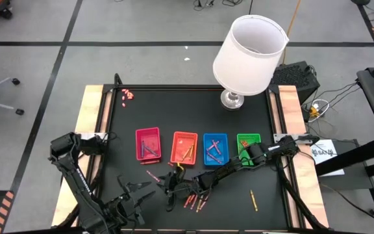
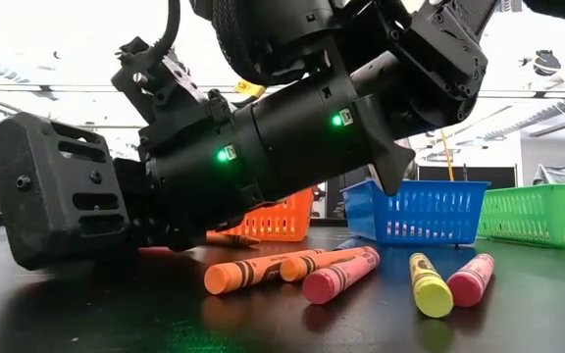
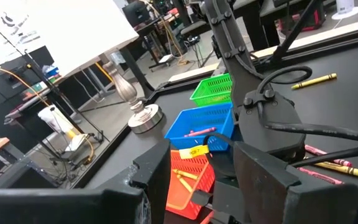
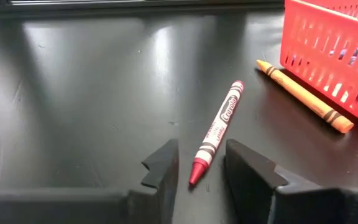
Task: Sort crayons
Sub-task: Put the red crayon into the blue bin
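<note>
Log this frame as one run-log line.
task: sort crayons | right end effector: low on table, fingers astride red crayon tip, not gripped | left end effector: open, waiting near front edge | orange crayon: beside red tray

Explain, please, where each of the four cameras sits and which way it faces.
High: above, straight down on table, trays, lamp; both arms show.
Low: at tabletop, level across; crayons near, an arm fills it.
Left wrist: on left arm, past left gripper toward trays; the right arm shows beyond.
Right wrist: on right arm; right gripper straddles red crayon.
Shared: orange tray appears in high, low, left wrist.
</note>
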`<action>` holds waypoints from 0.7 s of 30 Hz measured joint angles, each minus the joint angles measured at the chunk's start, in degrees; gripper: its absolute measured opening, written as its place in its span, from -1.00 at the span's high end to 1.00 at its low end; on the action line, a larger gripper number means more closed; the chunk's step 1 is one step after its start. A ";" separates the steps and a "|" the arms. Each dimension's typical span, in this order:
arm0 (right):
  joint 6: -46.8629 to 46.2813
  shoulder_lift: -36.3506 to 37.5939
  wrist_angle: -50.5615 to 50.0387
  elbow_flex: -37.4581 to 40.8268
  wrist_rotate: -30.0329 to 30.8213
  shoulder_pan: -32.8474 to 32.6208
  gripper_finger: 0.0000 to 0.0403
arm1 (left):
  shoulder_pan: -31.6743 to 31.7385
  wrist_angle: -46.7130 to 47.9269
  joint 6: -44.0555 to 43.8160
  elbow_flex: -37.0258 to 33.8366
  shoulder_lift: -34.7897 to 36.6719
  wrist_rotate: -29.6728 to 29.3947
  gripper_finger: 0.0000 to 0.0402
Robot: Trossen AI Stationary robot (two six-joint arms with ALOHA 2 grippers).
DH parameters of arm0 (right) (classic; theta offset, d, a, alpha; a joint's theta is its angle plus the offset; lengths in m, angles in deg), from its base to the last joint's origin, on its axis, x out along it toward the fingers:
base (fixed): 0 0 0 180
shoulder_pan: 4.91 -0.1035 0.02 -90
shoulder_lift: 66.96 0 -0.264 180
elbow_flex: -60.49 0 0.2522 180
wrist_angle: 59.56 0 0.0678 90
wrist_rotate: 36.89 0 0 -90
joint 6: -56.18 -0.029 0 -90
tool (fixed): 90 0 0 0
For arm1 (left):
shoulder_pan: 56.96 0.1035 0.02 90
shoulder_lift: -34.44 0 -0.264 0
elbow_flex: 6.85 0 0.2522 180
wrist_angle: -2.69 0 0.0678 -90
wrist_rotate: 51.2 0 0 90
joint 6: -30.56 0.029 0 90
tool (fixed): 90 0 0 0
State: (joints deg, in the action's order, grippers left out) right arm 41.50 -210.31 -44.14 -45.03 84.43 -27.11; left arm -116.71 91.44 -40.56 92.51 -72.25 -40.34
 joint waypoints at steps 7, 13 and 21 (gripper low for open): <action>0.40 -0.08 0.34 0.00 -0.07 -0.02 0.59 | 0.00 0.01 0.00 0.00 0.00 0.00 0.14; 0.42 -0.15 0.32 0.00 -0.03 0.00 0.80 | 0.00 0.01 0.01 0.00 0.00 0.02 0.14; 0.92 0.31 -0.30 0.06 -0.05 -0.13 0.96 | 0.00 0.01 0.00 0.00 0.00 0.08 0.14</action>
State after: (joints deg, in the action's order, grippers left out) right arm 42.42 -210.00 -44.44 -44.97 84.38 -27.23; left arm -116.71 91.45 -40.56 92.51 -72.25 -40.26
